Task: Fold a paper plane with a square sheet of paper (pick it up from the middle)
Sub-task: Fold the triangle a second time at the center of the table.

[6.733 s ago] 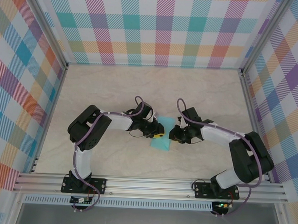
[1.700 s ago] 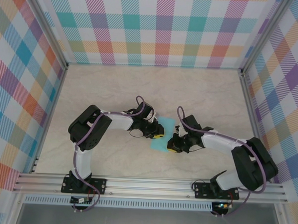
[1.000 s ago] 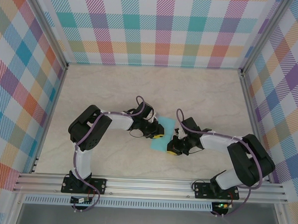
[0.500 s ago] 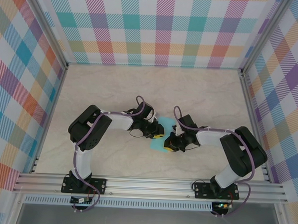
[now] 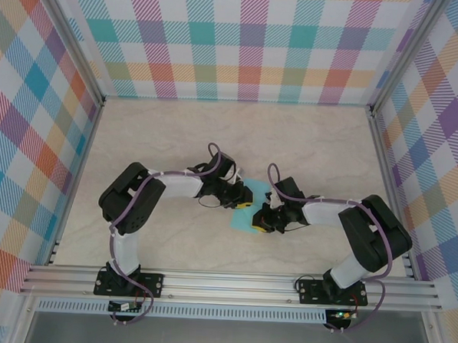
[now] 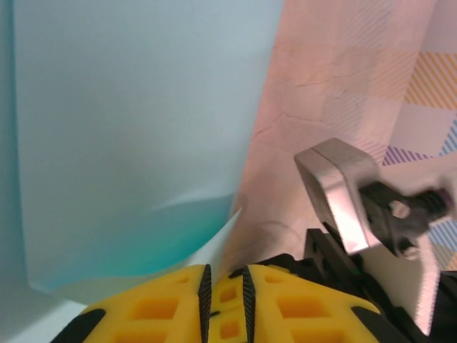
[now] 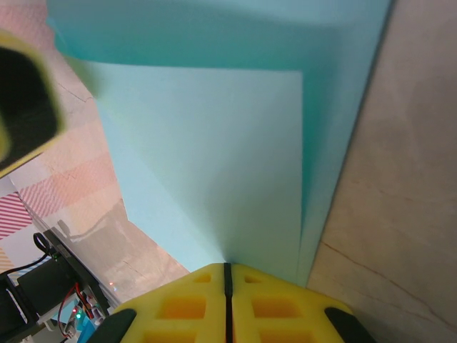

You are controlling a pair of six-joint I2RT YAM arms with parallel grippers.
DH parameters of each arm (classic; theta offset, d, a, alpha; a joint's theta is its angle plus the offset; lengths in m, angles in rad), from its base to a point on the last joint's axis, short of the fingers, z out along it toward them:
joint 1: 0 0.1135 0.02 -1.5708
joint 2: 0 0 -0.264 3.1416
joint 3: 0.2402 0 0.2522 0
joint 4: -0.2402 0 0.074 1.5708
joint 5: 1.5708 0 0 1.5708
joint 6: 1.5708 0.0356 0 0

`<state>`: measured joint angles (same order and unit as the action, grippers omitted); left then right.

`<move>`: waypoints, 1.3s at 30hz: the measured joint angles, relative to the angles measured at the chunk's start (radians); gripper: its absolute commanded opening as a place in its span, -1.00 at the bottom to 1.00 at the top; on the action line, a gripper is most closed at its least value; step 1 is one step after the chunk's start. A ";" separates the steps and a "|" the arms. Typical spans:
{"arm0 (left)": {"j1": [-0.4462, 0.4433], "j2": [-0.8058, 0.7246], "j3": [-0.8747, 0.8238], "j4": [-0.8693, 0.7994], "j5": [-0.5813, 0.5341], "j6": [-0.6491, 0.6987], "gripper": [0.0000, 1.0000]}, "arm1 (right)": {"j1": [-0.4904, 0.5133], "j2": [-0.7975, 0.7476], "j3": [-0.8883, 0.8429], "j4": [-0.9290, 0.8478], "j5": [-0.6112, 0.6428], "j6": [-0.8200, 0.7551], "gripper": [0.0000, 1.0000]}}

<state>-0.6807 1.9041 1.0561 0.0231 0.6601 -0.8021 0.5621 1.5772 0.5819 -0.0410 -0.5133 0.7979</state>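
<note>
Sheet location: the square sheet of paper (image 5: pixel 256 196) lies mid-counter (image 5: pixel 177 130), between the two tools, partly folded and with one flap raised off the surface.
Sheet long axis: in the overhead view it runs near-to-far, with the far end leaning a little to the right.
Sheet pointing: no nose or centre ridge is formed yet, so it points nowhere. It reads as a folded strip, not a dart.
Left tool (image 5: pixel 243 206): comes in from the left at about mid-length. The pads are narrowed to a small gap and still closing, and the sheet's curled edge runs down towards that gap, not yet pinched.
Right tool (image 5: pixel 260 224): comes in from the right at the sheet's near end, with the pads pressed flush together. Their tips meet the folded edge where two layers converge. Whether a layer is actually caught between them, I cannot tell from the wrist view.
Nearer arm: neither, as both are at the paper.
Key relation (judgement): the fold edge runs straight away from the right tool's tips, so any creasing stroke goes along that line while the left tool anchors the flap.
Risk (judgement): thin paper, so a sideways pull could skew the fold.
</note>
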 measured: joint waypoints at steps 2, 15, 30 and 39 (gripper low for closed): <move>-0.001 -0.018 -0.023 0.015 -0.003 -0.012 -0.70 | 0.000 0.000 0.000 0.000 0.000 0.003 -0.85; -0.051 -0.028 -0.097 0.061 -0.034 -0.063 -0.94 | 0.001 -0.002 0.000 0.000 0.004 0.007 -0.85; -0.066 0.013 -0.105 0.089 -0.055 -0.072 -0.96 | 0.001 -0.001 0.000 0.000 0.003 0.007 -0.89; -0.062 0.010 -0.105 0.087 -0.072 -0.055 -0.94 | 0.001 -0.001 0.000 -0.001 0.004 0.007 -0.95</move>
<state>-0.7429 1.9137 0.9516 0.1101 0.5877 -0.8566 0.5629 1.5764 0.5816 -0.0418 -0.5095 0.8047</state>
